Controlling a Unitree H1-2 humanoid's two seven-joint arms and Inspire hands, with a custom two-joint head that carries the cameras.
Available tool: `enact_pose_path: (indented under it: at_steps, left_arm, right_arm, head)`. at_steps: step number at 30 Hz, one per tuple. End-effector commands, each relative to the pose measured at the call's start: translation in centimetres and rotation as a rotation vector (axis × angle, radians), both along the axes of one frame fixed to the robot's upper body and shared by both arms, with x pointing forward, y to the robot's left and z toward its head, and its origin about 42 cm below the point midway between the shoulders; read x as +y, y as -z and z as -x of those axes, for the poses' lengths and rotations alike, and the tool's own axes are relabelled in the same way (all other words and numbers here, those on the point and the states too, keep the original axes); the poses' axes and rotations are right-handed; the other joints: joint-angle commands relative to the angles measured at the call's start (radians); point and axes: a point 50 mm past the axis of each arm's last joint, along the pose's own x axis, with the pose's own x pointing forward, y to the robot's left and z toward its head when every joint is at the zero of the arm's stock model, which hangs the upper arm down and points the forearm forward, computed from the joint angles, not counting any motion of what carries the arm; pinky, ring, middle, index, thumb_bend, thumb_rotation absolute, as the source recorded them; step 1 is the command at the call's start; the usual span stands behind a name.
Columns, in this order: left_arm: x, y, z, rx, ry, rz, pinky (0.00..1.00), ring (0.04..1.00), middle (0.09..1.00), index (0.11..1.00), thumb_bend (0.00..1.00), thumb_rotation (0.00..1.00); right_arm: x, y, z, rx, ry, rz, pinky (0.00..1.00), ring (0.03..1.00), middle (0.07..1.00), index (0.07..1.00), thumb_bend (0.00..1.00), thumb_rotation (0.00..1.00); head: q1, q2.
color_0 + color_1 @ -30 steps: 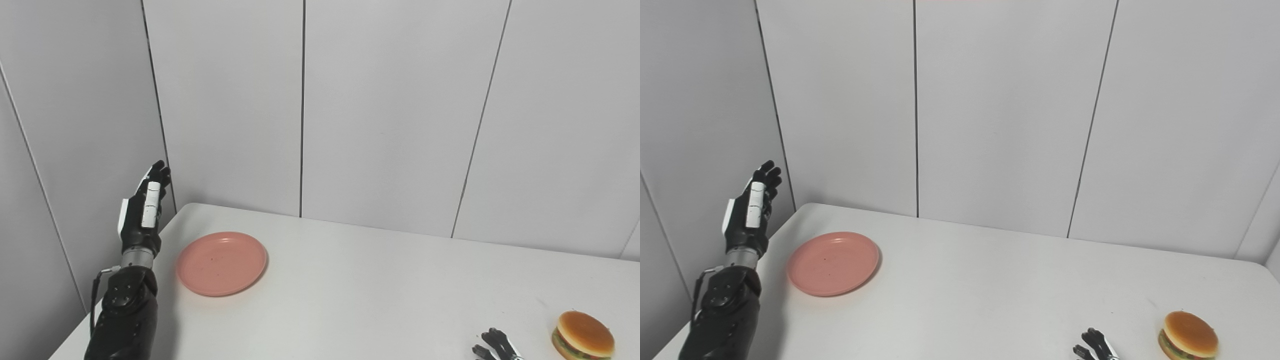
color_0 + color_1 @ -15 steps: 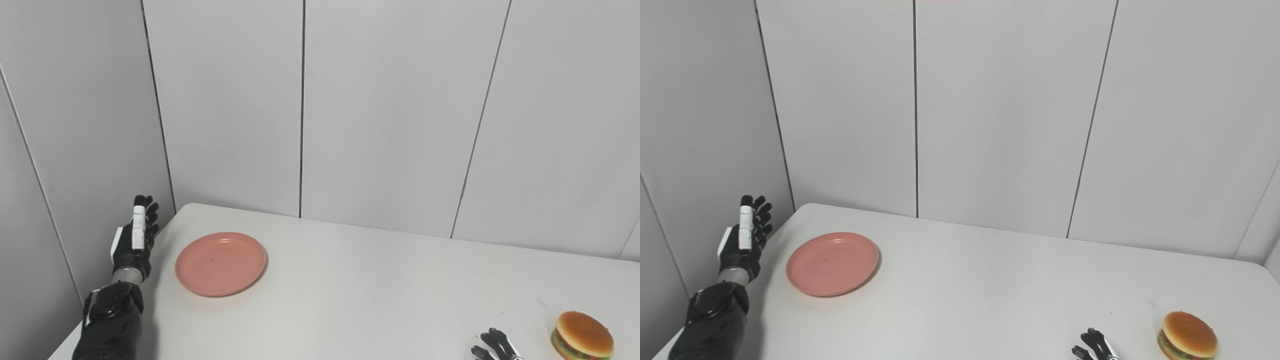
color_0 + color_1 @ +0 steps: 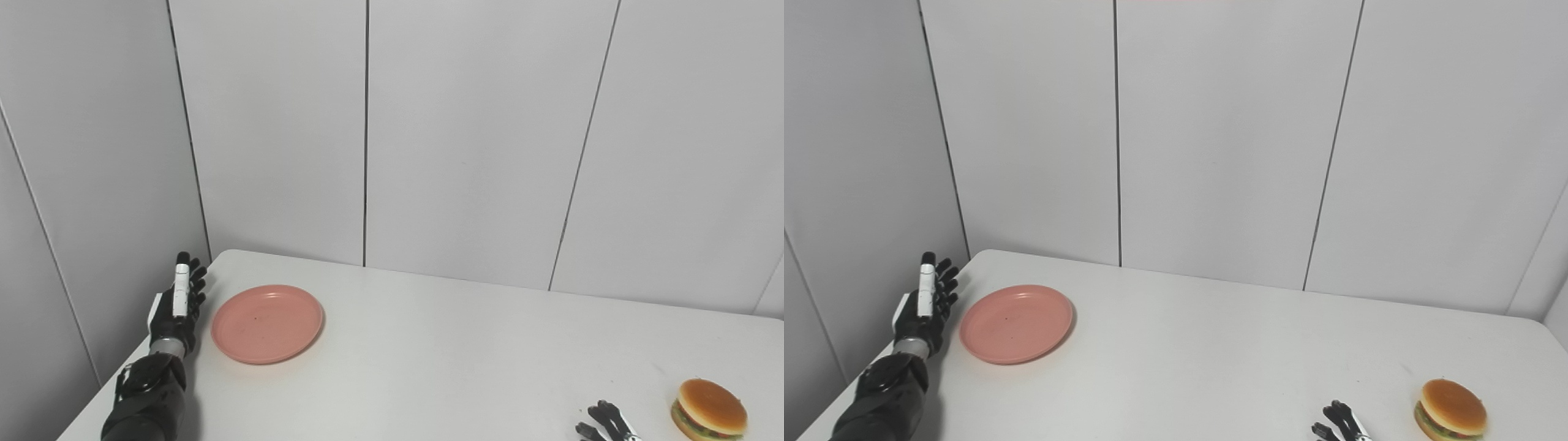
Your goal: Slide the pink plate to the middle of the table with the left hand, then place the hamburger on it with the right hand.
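Note:
The pink plate [image 3: 267, 322] lies flat near the table's far left corner. My left hand [image 3: 177, 302] stands edge-on just left of it, low at the table's left edge, fingers straight and apart, holding nothing, with a small gap to the plate's rim. The hamburger [image 3: 710, 409] sits at the table's near right. Left of the burger, only the fingertips of my right hand [image 3: 603, 424] poke up from the bottom edge, spread and empty; the rest of that hand is out of frame.
The white table [image 3: 453, 355] stands in a corner of grey panelled walls; the left wall runs close behind my left hand. The table's left edge [image 3: 131, 361] passes under my left forearm.
My left hand has come down from raised height and settled low beside the plate's left rim. Plate, hamburger and right hand stay put; the view has shifted slightly.

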Motion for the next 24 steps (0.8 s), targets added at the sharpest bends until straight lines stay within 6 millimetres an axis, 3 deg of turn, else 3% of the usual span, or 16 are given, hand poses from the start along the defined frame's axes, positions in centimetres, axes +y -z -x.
enact_pose_path:
  at_steps: [1, 14, 24]
  left_arm:
    - [0.4, -4.4, -2.4, -0.104, 0.018, -0.068, 1.0, 0.97, 0.927, 0.911, 1.0, 0.97]
    - [-2.6, -1.3, -2.3, -0.072, 0.061, 0.037, 1.0, 0.983, 0.938, 0.915, 1.0, 0.98]
    - [-5.4, -0.3, -2.7, -0.079, 0.118, 0.051, 1.0, 0.974, 0.926, 0.921, 1.0, 0.95]
  right_arm:
    - [-0.6, 3.6, -0.7, 0.235, 0.03, 0.016, 0.79, 0.813, 0.887, 0.892, 0.8, 1.0]
    - [-0.4, 3.3, -0.5, 0.235, 0.027, 0.016, 0.77, 0.803, 0.885, 0.884, 0.79, 1.0]
    - [-0.2, 3.2, -0.5, 0.237, 0.029, 0.014, 0.76, 0.795, 0.874, 0.878, 0.78, 1.0]
  head:
    - [-0.006, 0.001]
    - [-0.017, 0.009]
    - [-0.03, 0.016]
